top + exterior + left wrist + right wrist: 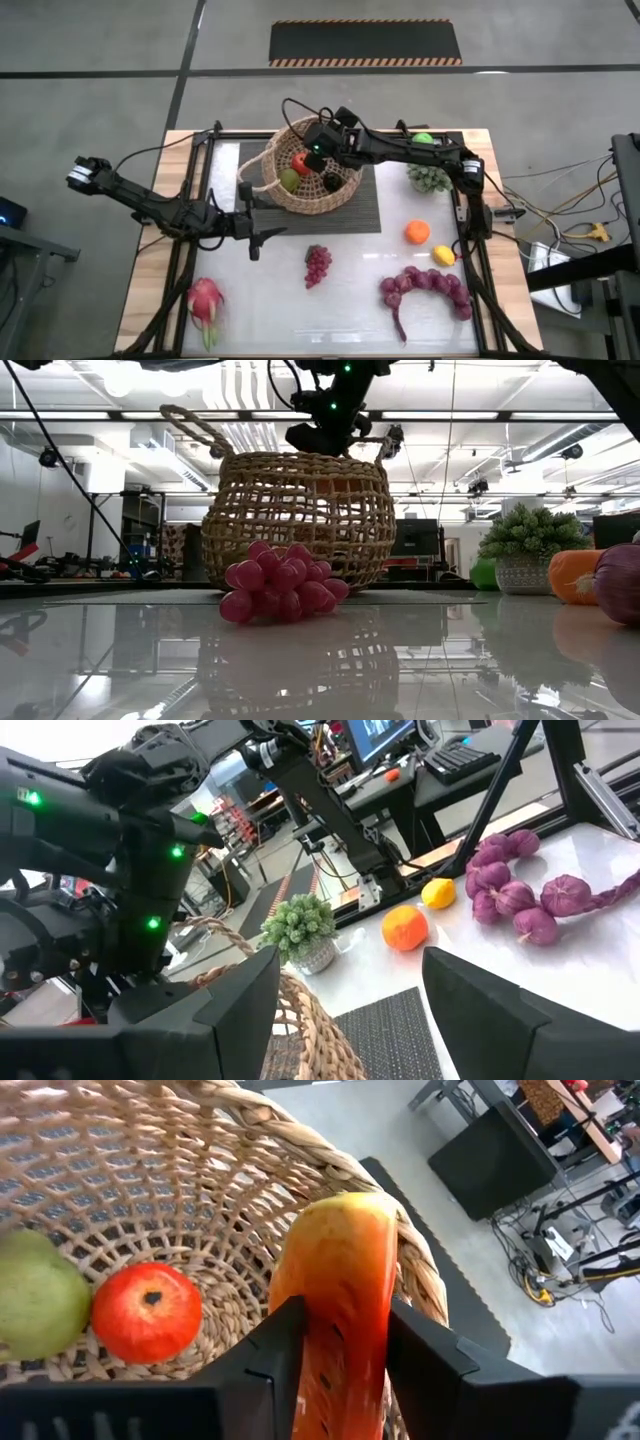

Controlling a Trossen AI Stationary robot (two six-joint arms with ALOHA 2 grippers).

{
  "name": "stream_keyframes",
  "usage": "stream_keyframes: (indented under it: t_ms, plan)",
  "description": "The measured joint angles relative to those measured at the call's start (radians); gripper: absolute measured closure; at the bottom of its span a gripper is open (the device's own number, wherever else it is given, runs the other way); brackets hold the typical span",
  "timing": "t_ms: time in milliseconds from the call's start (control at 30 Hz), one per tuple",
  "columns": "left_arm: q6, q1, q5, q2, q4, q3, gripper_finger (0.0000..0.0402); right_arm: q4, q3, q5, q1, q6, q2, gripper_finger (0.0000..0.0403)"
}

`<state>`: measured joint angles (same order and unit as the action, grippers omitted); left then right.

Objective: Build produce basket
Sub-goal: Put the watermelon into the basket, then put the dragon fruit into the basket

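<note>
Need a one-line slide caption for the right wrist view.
Right gripper releases an orange-yellow fruit over the basket.

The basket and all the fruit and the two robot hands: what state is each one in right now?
basket: upright on the dark mat, partly filled
red apple: lying inside basket
green apple: inside basket, beside the red one
orange-yellow fruit slice: between right gripper's fingers, over the basket
right gripper: opening, releasing the slice
left gripper: open, empty, beside basket
grape bunch: on table, outside basket
orange: on table
lemon: on table
dragon fruit: on table
</note>
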<state>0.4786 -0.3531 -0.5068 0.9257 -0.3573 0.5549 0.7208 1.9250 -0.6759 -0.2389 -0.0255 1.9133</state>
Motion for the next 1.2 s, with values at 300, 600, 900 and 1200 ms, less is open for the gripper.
stream_keyframes:
  t_ms: [300, 600, 900, 1200]
  plan:
    - [0.0, 0.0, 0.0, 0.0, 0.0, 0.0, 0.0173, 0.0, -0.003, 0.0, -0.006, -0.001, -0.002, 0.021]
    - [0.0, 0.0, 0.0, 0.001, 0.0, 0.0, 0.0173, 0.078, 0.035, 0.004, 0.035, -0.003, -0.044, 0.0206]
    - [-0.039, -0.002, 0.002, 0.003, -0.019, 0.002, 0.0173, 0.3, 0.006, 0.026, 0.191, 0.061, -0.179, 0.0219]
    - [-0.216, -0.032, 0.076, 0.038, -0.068, 0.002, 0.0173, 0.176, -0.356, 0.033, 0.41, 0.098, -0.462, 0.0232]
